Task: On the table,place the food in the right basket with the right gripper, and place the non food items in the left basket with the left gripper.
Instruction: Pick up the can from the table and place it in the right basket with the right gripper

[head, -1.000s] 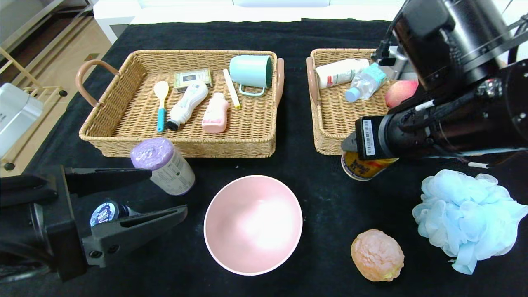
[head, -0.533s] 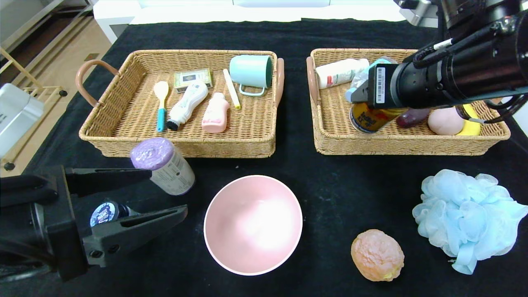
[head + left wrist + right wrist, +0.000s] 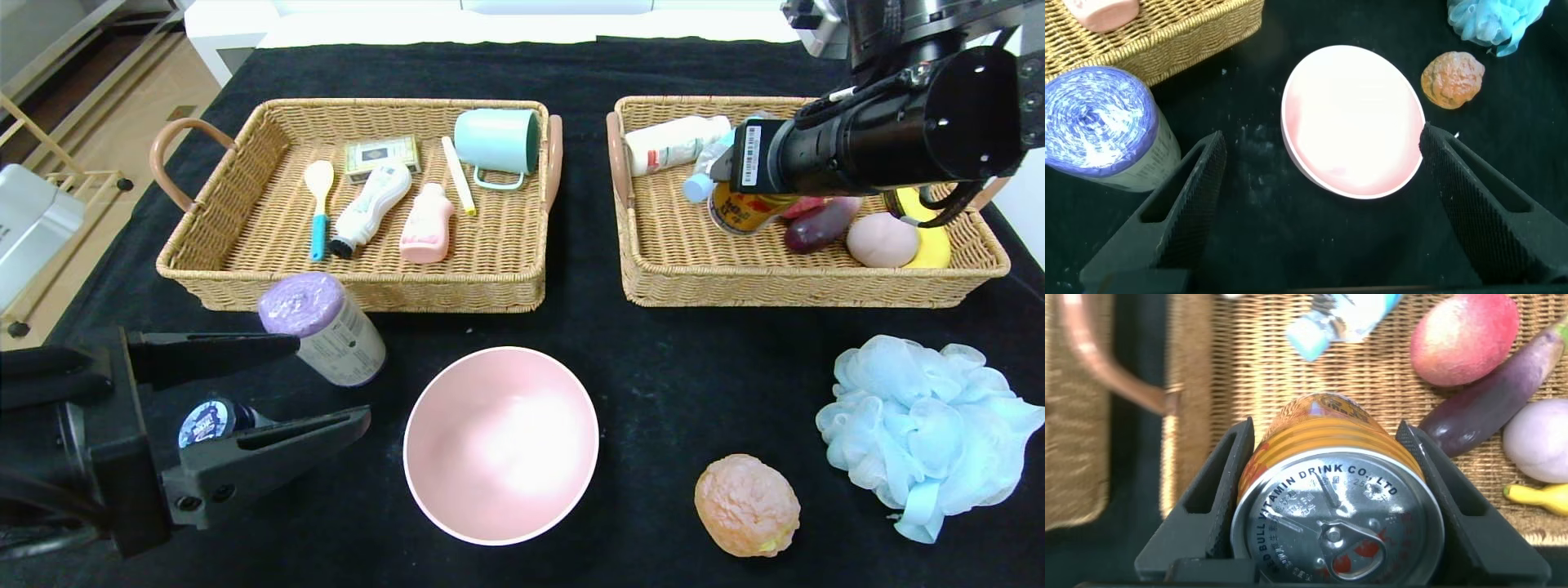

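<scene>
My right gripper [image 3: 747, 204] is shut on the gold-and-red drink can [image 3: 741, 214], holding it over the right basket [image 3: 808, 282]; the right wrist view shows both fingers clamping the can [image 3: 1331, 502]. My left gripper [image 3: 326, 380] is open and empty low at the front left, its fingers [image 3: 1188, 200] spread before the pale pink bowl [image 3: 500, 445]. The purple-capped white canister [image 3: 322, 327] stands beside it. The dark blue jar [image 3: 214, 420] sits between the left fingers. The orange-brown bun [image 3: 747, 506] and the light blue bath pouf [image 3: 927, 425] lie on the black table [image 3: 669, 367] at the front right.
The left basket [image 3: 245, 269] holds a mint cup, a spoon, a box and bottles. The right basket holds a white bottle [image 3: 673, 143], a water bottle, a peach, an eggplant [image 3: 816, 229], an onion [image 3: 882, 239] and a banana.
My right gripper has carried the can from the table in front of the right basket up and over its rim, then a little farther back inside. The left arm has not moved.
</scene>
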Controlling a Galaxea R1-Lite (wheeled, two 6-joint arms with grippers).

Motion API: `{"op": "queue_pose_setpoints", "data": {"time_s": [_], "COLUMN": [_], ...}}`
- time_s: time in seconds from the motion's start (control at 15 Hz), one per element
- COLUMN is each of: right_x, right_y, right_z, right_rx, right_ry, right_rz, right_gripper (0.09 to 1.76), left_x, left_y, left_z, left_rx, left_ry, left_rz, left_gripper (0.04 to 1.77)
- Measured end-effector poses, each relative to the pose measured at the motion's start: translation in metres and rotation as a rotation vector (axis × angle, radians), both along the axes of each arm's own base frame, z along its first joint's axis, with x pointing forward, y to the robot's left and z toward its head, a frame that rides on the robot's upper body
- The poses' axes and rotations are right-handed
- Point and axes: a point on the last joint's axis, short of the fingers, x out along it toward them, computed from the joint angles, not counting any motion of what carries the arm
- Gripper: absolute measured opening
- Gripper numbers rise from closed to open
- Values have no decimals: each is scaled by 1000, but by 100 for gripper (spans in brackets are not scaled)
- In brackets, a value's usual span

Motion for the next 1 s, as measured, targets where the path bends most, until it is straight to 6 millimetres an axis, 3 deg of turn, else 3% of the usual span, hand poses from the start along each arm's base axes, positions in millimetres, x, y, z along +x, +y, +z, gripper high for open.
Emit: {"op": "queue_pose_setpoints", "data": {"time_s": [0.4,1.0], "right_x": [30,42], "right_y": [-7,-9], "right_z": [-7,-21], "right_rx": [19,1], "right_ry": [-71,-32], "right_rz": [-50,-66], "right_gripper": [123,124], "left_x": [2,3], "left_y": [-1,-1], "left_z": [-2,-3], "left_rx": [4,8], "left_ry": [8,11], "left_rz": [1,1], "left_gripper": [172,172]}}
